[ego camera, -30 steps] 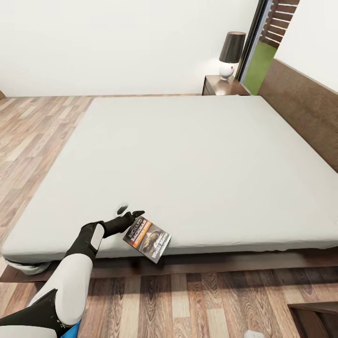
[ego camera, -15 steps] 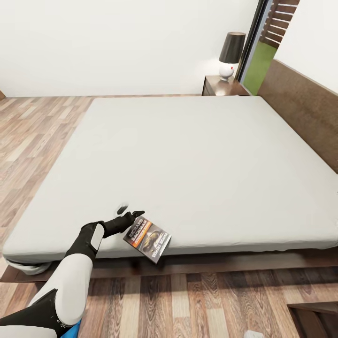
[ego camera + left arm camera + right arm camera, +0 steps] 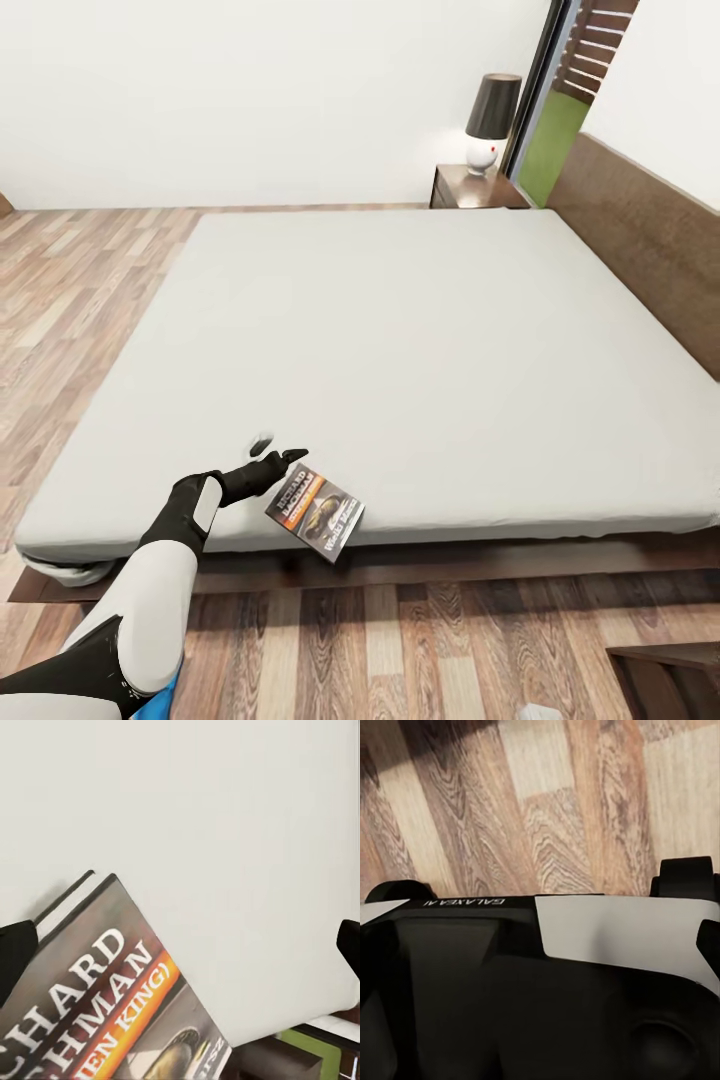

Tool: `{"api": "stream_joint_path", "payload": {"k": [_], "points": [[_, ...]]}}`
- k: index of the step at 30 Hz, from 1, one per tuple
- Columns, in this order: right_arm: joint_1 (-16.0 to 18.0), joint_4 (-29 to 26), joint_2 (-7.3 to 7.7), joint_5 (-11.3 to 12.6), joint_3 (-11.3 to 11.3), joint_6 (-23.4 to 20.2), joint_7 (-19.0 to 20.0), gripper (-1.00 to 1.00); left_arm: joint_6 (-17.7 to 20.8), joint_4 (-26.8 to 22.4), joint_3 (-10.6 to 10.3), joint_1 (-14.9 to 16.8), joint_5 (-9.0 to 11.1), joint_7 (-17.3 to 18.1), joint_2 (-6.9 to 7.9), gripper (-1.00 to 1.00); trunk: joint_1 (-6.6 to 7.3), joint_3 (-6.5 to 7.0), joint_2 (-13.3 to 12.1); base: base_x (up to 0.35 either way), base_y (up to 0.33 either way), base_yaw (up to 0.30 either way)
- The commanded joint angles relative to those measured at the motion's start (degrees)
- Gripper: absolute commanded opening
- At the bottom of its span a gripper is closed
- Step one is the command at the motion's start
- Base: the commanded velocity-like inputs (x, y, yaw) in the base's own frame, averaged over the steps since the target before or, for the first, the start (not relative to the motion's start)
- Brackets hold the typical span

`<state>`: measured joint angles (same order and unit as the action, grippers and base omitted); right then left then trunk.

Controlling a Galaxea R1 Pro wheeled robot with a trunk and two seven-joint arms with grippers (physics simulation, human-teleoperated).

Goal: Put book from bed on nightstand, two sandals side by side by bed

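My left gripper (image 3: 272,450) hovers spread wide and holding nothing over the near left part of the bed (image 3: 400,330), just left of the book (image 3: 315,508). The book lies at the mattress's near edge, one corner hanging past it. A nightstand (image 3: 470,188) with a lamp (image 3: 490,120) stands at the far right. My right gripper is spread open, too.
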<state>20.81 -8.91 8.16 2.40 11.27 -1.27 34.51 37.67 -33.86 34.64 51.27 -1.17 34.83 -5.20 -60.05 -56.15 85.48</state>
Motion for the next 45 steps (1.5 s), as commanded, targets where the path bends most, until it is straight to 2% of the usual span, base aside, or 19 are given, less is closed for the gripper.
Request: {"api": "stream_joint_path", "payload": {"k": [1,45], "points": [[0.0,0.0,0.01,0.2,0.2,-0.1,0.3,1.00,0.5,-0.1,0.4,0.1,-0.1,0.2,-0.08,1.00,0.23,0.15,-0.4,0.000,0.000,0.000],[0.0,0.0,0.01,0.2,0.2,-0.1,0.2,1.00,0.5,-0.1,0.4,0.1,-0.1,0.2,-0.08,1.00,9.89,8.05,-18.0,0.000,0.000,0.000]]}}
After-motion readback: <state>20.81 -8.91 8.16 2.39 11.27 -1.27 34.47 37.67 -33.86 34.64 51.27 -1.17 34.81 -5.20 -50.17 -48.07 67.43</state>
